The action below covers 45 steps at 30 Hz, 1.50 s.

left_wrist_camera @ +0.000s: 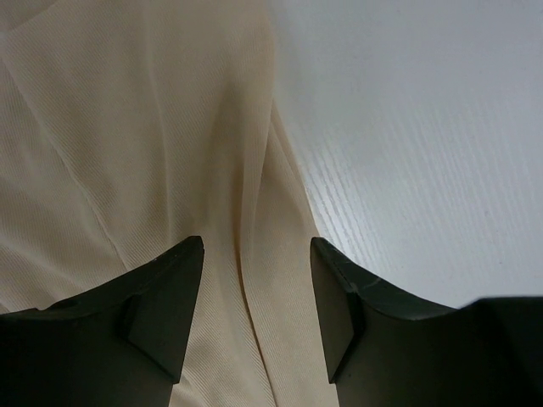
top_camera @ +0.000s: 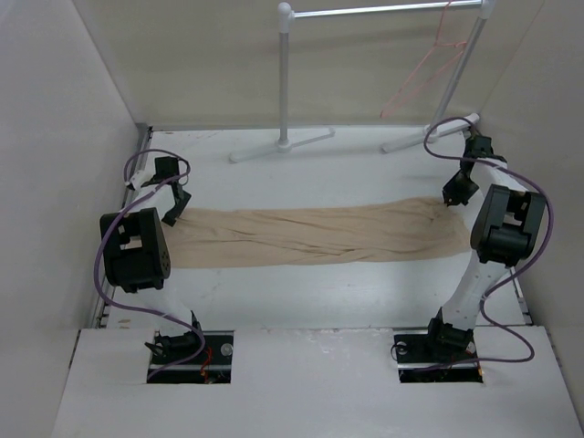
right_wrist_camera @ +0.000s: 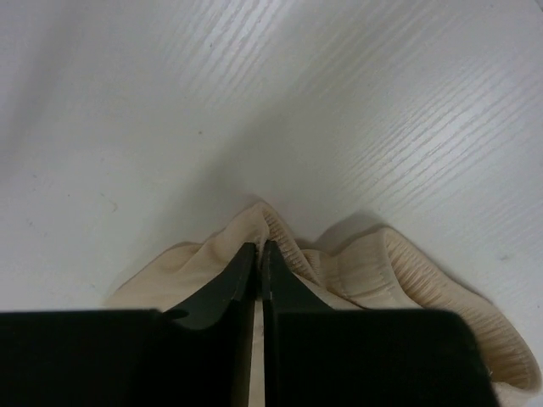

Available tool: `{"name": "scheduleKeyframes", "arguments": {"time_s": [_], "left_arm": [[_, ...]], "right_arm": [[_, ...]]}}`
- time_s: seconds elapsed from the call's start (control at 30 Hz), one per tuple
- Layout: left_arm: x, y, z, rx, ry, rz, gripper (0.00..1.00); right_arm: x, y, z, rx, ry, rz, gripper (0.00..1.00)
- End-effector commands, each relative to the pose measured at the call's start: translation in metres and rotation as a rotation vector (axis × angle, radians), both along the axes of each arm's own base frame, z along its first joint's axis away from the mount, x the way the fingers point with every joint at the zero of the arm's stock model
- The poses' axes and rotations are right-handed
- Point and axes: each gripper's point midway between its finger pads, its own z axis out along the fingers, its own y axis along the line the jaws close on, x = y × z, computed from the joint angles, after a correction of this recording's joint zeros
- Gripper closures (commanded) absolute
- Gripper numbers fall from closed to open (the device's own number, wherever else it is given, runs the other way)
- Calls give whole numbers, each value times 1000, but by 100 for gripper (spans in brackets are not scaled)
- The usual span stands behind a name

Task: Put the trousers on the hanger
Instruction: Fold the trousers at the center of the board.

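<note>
The beige trousers lie stretched flat across the table from left to right. My left gripper is open just above their left end; in the left wrist view the cloth lies under and between the two fingers. My right gripper is shut on the ribbed waistband at the trousers' right end, bunching it up. The pinkish-red wire hanger hangs from the rack's bar at the back right, away from both grippers.
The white tube garment rack stands at the back, its feet on the table. White walls close in the left, back and right. Purple cables loop off both arms.
</note>
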Motion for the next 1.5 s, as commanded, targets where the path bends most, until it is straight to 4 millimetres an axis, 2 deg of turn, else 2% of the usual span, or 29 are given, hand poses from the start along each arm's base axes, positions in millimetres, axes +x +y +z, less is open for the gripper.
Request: {"name": "scheduleKeyframes", "arguments": {"time_s": [0.0, 0.13, 0.2, 0.27, 0.57, 0.73, 0.87, 0.93, 1.03, 1.2, 1.37, 1.47], "left_arm": [[-1, 6, 14, -1, -50, 28, 49], [0, 7, 21, -11, -68, 23, 49], [1, 11, 27, -14, -74, 24, 49], [4, 15, 31, -12, -83, 21, 49], [28, 35, 35, 8, -72, -24, 50], [34, 36, 28, 15, -48, -46, 56], [31, 33, 12, 1, 6, -50, 63], [31, 35, 2, -10, 38, -45, 64], [36, 39, -2, -13, 36, -39, 69], [46, 41, 7, -2, 8, -32, 89], [53, 43, 19, 7, -21, -29, 95], [57, 46, 25, 17, -27, -22, 99]], "right_arm": [[19, -9, 31, -39, -97, -53, 94], [18, -35, 57, -60, -207, -207, 95], [16, -48, 63, -62, -245, -268, 95], [12, -58, 64, -64, -261, -316, 95], [14, -71, 58, -53, -301, -370, 96], [19, -68, 57, -36, -311, -349, 96], [20, -67, 57, -19, -321, -350, 95], [22, -66, 59, -9, -334, -347, 95], [24, -63, 61, -4, -345, -338, 95], [23, -61, 55, -2, -337, -336, 95], [20, -60, 48, 2, -326, -338, 94], [22, -61, 51, 1, -334, -339, 94]]}}
